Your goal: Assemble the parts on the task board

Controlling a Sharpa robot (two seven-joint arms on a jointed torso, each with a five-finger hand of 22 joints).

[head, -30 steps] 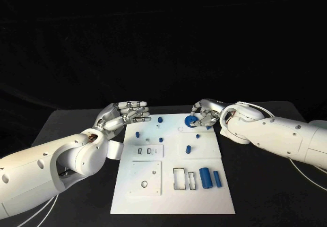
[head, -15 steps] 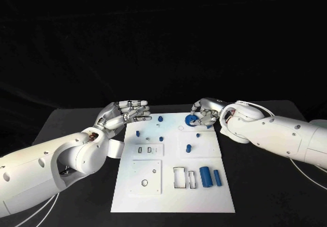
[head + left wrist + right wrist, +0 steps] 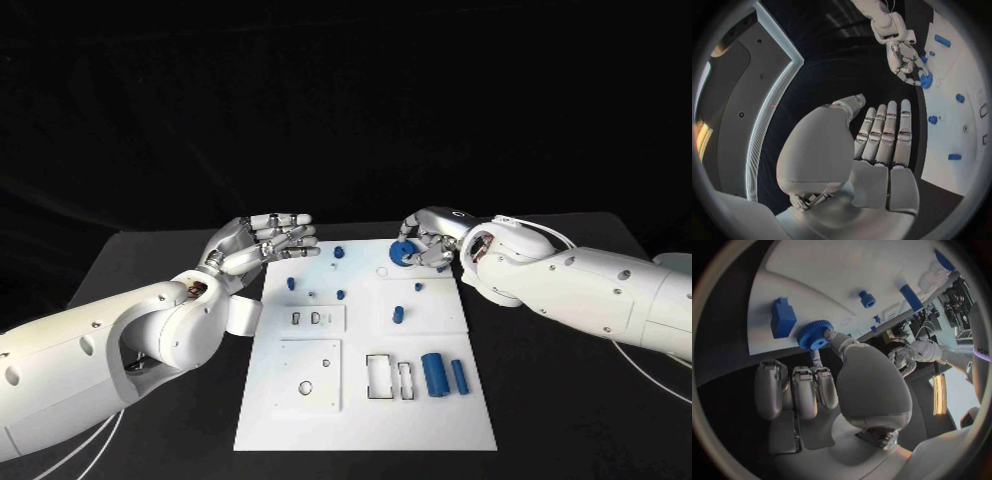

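The white task board (image 3: 361, 400) lies in the middle of the black table. My right hand (image 3: 430, 241) hangs over its far right corner and pinches a blue gear (image 3: 408, 251) between thumb and a finger; the right wrist view shows the gear (image 3: 814, 335) held just above the board (image 3: 817, 270), next to a blue block (image 3: 783, 317). My left hand (image 3: 268, 240) hovers at the board's far left corner, fingers stretched out (image 3: 886, 132) and holding nothing. The left wrist view also shows the right hand (image 3: 904, 57) with the gear (image 3: 926, 80).
Small blue pegs (image 3: 339, 253) (image 3: 290, 284) (image 3: 397, 316) stand on the board's far half. Two blue cylinders (image 3: 434, 375) (image 3: 460, 377) lie near its right edge, beside rectangular slots (image 3: 378, 377). A raised square plate (image 3: 309, 376) sits on the left.
My right hand has kept the gear at nearly the same spot. The left hand has barely moved.
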